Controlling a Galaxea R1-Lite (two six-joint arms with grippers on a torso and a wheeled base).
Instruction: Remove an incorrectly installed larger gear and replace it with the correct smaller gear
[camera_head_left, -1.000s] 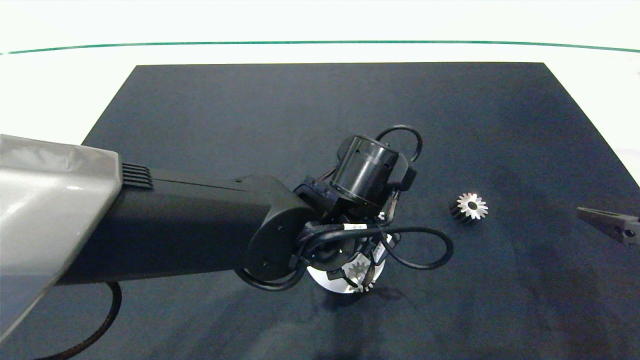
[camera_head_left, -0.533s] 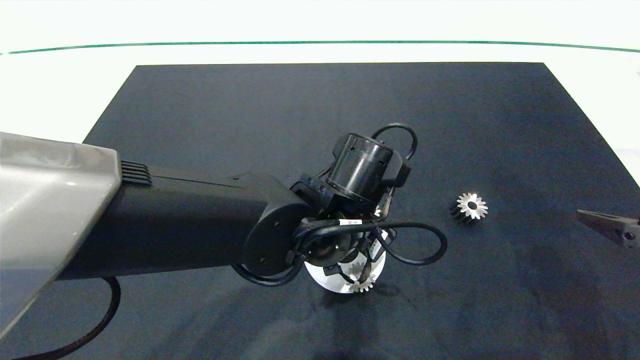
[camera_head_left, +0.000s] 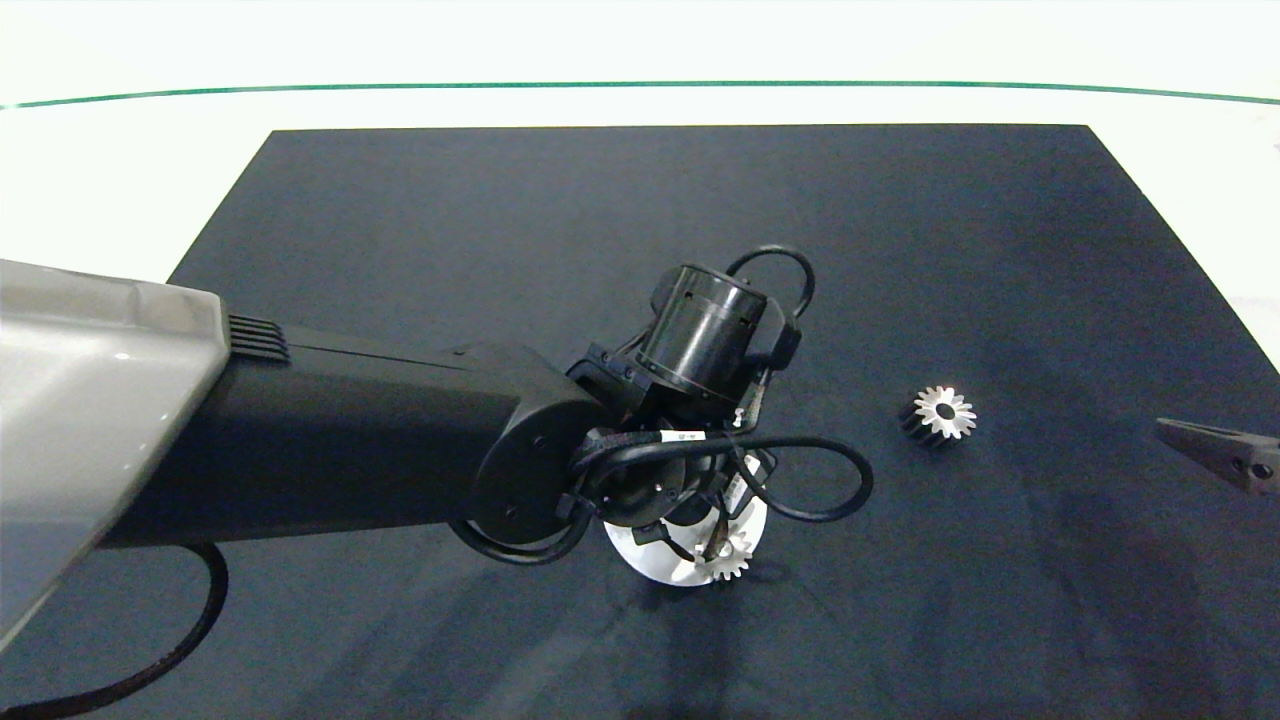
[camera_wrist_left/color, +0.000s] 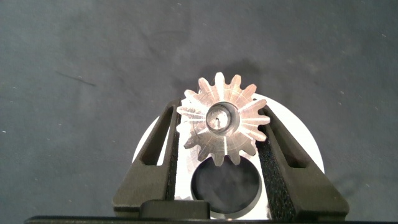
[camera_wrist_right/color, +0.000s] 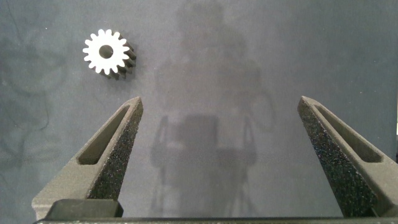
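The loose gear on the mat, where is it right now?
In the head view the loose gear lies alone on the dark mat, right of the left gripper and short of the open right gripper.

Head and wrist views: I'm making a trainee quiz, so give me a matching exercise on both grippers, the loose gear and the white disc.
1. left gripper
2. right gripper
3. larger gear
4. white disc

a. lying loose on the dark mat
b. shut on the smaller gear
c. open above the mat
d. under the held gear

Pairs: 1-b; 2-c; 3-a; 4-d
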